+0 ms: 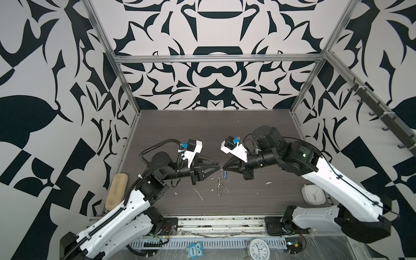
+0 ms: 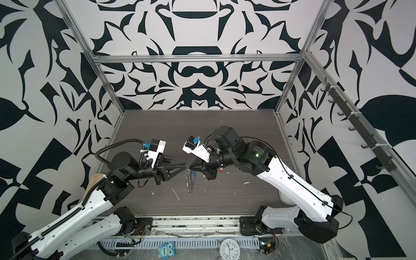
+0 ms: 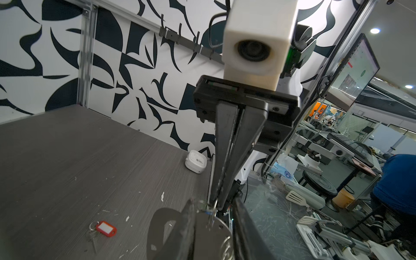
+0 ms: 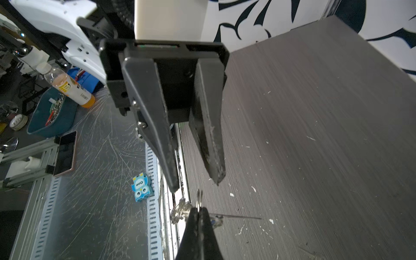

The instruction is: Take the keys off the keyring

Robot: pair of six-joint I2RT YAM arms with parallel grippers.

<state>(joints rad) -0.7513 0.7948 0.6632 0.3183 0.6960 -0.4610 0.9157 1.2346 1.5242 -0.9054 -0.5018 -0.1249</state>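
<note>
One keyring [image 1: 220,185], one red tag [image 3: 106,229], one blue tag [image 1: 226,175].

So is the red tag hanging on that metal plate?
No, the red tag lies by itself on the table, apart from the metal plate.

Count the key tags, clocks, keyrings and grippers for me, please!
Key tags: 2 (red key tag, blue key tag)
Clocks: 2 (square clock, round clock)
Keyring: 1
Grippers: 2 (left gripper, right gripper)
Total: 7
</note>
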